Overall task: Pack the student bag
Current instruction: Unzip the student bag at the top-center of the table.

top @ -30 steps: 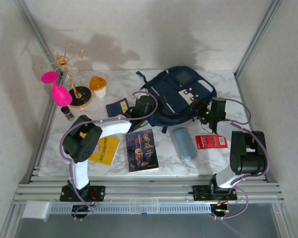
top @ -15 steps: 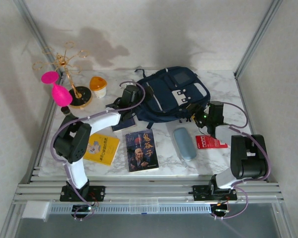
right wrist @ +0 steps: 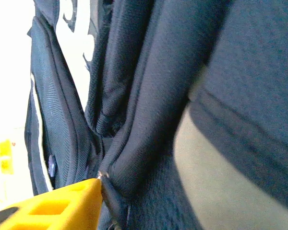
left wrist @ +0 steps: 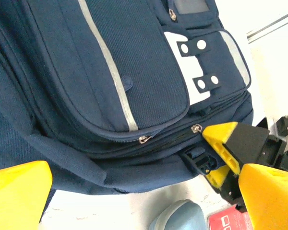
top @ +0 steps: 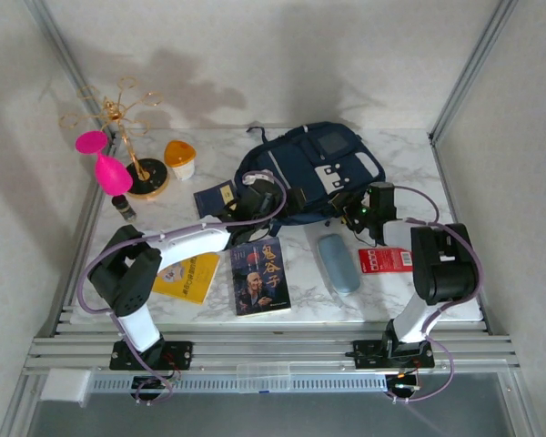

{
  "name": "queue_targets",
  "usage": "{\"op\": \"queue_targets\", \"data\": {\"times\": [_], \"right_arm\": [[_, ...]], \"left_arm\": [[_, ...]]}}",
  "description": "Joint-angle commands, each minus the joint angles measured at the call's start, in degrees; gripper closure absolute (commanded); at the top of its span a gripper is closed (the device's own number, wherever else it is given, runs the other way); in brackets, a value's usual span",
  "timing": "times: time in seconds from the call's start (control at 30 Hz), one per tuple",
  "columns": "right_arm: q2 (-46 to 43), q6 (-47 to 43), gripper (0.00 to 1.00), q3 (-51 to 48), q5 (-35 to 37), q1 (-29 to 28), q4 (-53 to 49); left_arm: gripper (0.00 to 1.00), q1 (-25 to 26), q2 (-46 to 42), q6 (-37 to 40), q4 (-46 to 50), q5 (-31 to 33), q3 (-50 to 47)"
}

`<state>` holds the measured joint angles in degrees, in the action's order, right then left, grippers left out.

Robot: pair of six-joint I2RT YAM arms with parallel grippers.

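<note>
While the student bag lay front side up at the back middle of the marble table, both arms reached to its near edge. The left gripper hovered at the bag's left side with its yellow fingers spread as wide as they go. In the left wrist view the bag's striped front pocket and zippers, the right gripper's fingers, the pale blue case and the red packet showed between them, and they held nothing. The right gripper was pressed against the bag's near right corner. From the left wrist view its two yellow fingers stood partly apart, just beside a metal zipper pull, with a black strap tab in the gap. In the right wrist view one finger touched a fold of navy fabric by a seam. Whether those fingers had actually pinched the fabric or tab could not be told. A pale blue case and a red packet lay just in front of the bag.
</note>
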<state>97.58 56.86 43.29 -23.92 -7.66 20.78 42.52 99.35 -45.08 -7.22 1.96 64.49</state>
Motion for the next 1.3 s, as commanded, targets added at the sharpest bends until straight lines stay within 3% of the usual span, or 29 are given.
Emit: {"op": "queue_targets", "data": {"times": [0.0,0.07,0.23,0.33,0.47,0.63,0.77,0.97,1.17,1.27], "right_arm": [[0.54,2.85,0.67,1.72,-1.70,-0.08,4.70],[-0.70,4.67,0.79,0.85,-1.83,-0.24,6.04],[-3.71,9.70,0.88,-0.05,-5.07,-0.56,9.99],[-5.35,12.30,0.89,0.19,-5.63,-1.03,11.08],[-7.58,13.94,0.88,1.95,-5.36,-1.99,9.65],[-9.69,15.62,0.89,2.99,-4.56,-2.77,9.10],[-10.83,15.43,0.89,4.32,-2.76,-3.61,7.55],[-11.88,15.32,0.89,4.51,-2.17,-4.00,7.10],[-12.66,15.04,0.89,4.04,-1.95,-3.94,6.65],[-12.65,14.59,0.89,4.35,-1.99,-3.99,5.93]], "left_arm": [[0.01,2.08,-1.96,-1.07,2.39,-0.69,-1.10],[0.04,3.57,-2.21,-0.98,2.08,-1.25,-1.94],[0.14,7.05,-1.57,1.80,-2.89,-3.53,-4.40],[0.24,8.79,-0.51,6.68,-9.63,-5.93,-6.10],[0.29,10.81,1.87,13.77,-15.31,-2.93,-6.46],[0.33,11.72,7.38,15.84,-18.01,0.70,-3.34],[0.37,12.40,11.35,16.00,-20.30,9.24,-1.30],[0.38,12.54,16.86,17.81,-22.68,16.84,3.31],[0.39,11.81,18.78,20.26,-27.38,18.96,4.30],[0.44,11.03,19.87,20.85,-28.33,18.43,4.94]]}}
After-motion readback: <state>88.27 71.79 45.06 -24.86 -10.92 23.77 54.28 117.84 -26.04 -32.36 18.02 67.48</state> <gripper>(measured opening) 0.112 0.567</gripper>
